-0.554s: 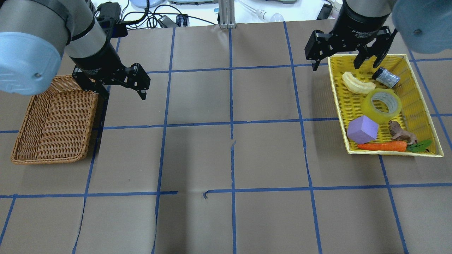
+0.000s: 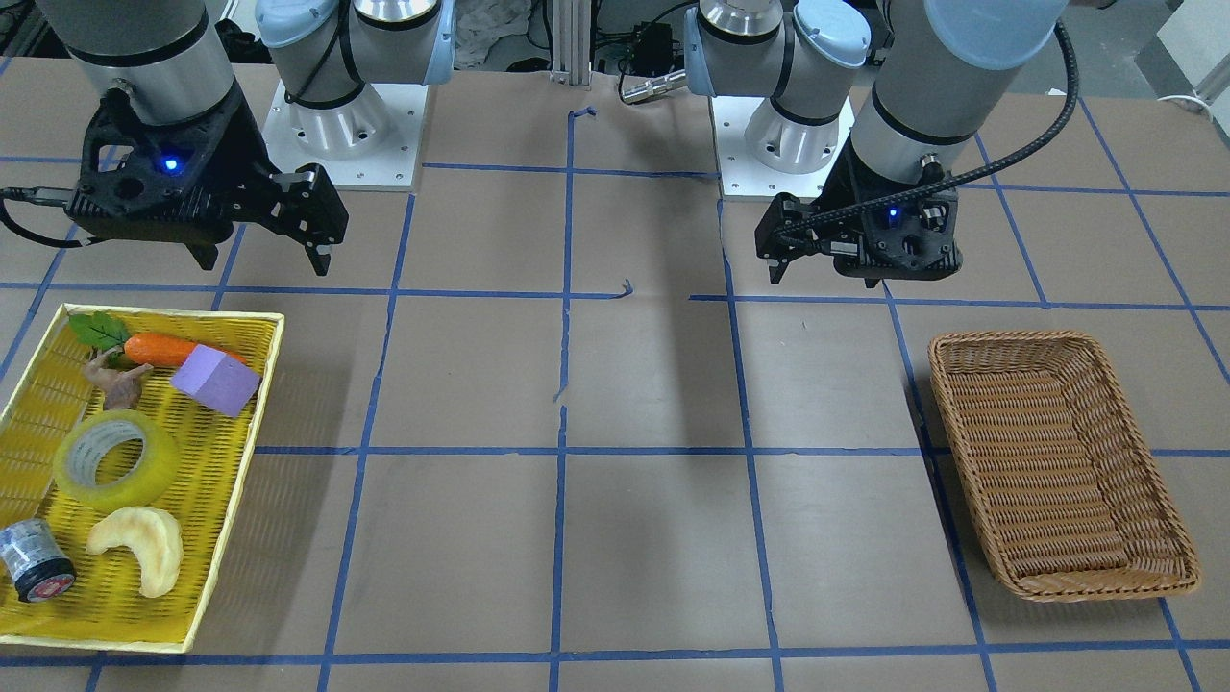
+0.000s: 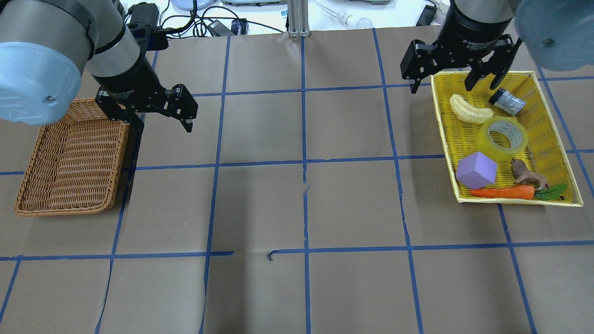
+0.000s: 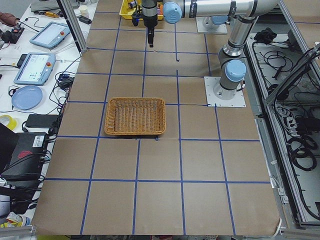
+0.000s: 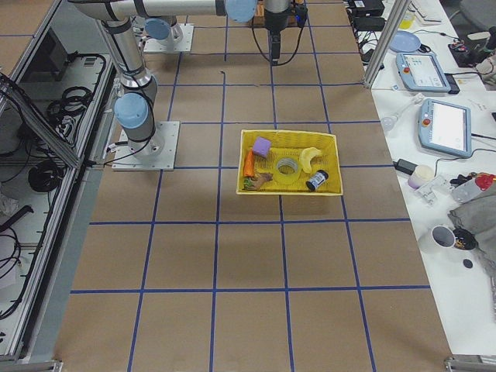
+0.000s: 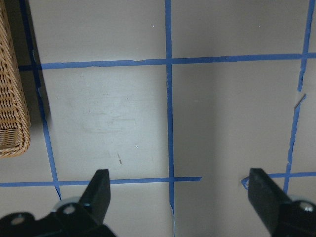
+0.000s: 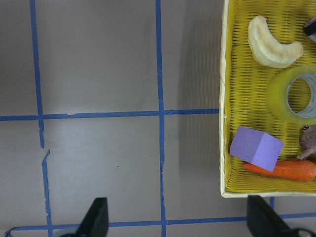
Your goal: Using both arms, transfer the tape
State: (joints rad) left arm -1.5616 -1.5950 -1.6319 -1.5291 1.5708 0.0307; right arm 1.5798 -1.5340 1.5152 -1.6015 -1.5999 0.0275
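Tape [image 3: 501,138] is lying flat, hole up, inside the yellow tray [image 3: 557,139] on the robot's right side of the table. It's sitting between a pale banana-shaped piece [image 3: 468,111] and a purple block [image 3: 476,170], just beside both. I'm seeing the right gripper [image 2: 264,261] hanging above the table by the tray's corner, jaws spread wide, gripping nothing. The left gripper [image 3: 163,124] is hovering beside the wicker basket [image 3: 28,185], also wide and empty. Lots of bare table is lying between the two containers. The roll is looking glossy and translucent yellow with a greyish core. The tray is a woven mesh with low walls, and the basket is brown wicker. A grey cylinder [image 3: 508,101], a carrot [image 3: 503,192] and an animal figurine [image 3: 526,175] are sharing the tray. Brown paper with a blue tape grid [image 3: 304,139] is covering the table.
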